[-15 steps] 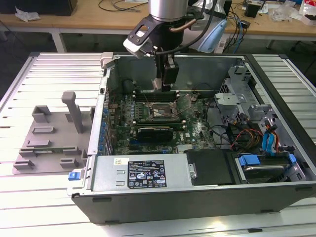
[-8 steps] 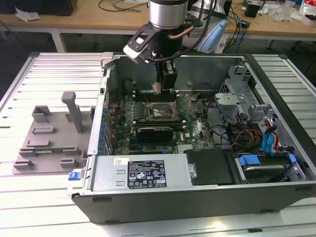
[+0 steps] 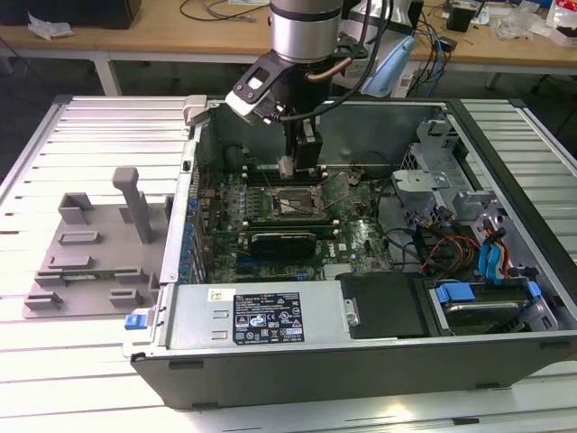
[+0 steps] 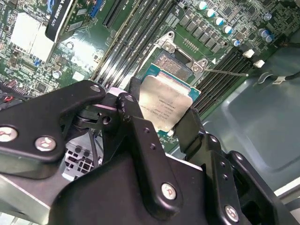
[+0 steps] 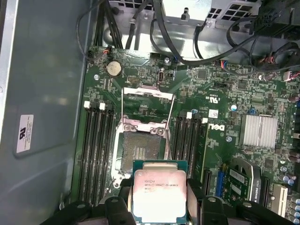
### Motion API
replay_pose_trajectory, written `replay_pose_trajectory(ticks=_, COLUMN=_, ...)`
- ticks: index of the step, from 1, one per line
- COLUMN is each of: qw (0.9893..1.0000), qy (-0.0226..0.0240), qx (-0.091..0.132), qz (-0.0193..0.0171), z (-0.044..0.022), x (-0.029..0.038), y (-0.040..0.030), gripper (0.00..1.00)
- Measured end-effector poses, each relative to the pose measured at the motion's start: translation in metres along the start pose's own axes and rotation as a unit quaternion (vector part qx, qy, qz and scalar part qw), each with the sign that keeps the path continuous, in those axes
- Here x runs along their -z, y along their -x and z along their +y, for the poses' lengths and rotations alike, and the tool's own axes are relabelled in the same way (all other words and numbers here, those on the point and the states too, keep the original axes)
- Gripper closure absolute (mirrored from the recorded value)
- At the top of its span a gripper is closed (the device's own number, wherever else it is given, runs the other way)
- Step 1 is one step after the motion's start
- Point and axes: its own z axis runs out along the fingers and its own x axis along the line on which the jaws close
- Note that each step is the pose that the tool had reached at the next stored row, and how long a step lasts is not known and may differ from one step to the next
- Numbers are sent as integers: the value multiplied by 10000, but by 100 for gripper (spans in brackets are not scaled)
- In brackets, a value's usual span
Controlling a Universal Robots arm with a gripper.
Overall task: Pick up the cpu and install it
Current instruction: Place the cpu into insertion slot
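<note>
The gripper (image 5: pixel 160 199) pinches the cpu (image 5: pixel 158 187) by two opposite edges, metal top toward the wrist, flat above the motherboard (image 5: pixel 225 117) inside the case (image 3: pixel 361 370). The open socket (image 5: pixel 140 150), frame (image 5: pixel 147 101) swung up, lies just beyond the cpu's free edge, edges roughly aligned. One gripper, one cpu, one socket

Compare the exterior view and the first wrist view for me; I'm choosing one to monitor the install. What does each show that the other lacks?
Exterior view: the arm over the open computer case, and the grey fixture plate on the table at the exterior view's left. First wrist view: the cpu, metal top up, clamped between the fingers, close to the open socket. Both: the motherboard and the gripper over it.
</note>
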Motion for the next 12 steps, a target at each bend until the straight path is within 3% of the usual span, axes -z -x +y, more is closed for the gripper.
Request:
replay_pose_trajectory(ticks=10, qw=9998, qy=-1, qx=-188, qz=-6, z=-3, x=-121, y=-6, gripper=45)
replay_pose_trajectory(ticks=12, qw=9998, qy=-3, qx=-218, qz=-23, z=-3, x=-159, y=-12, gripper=45)
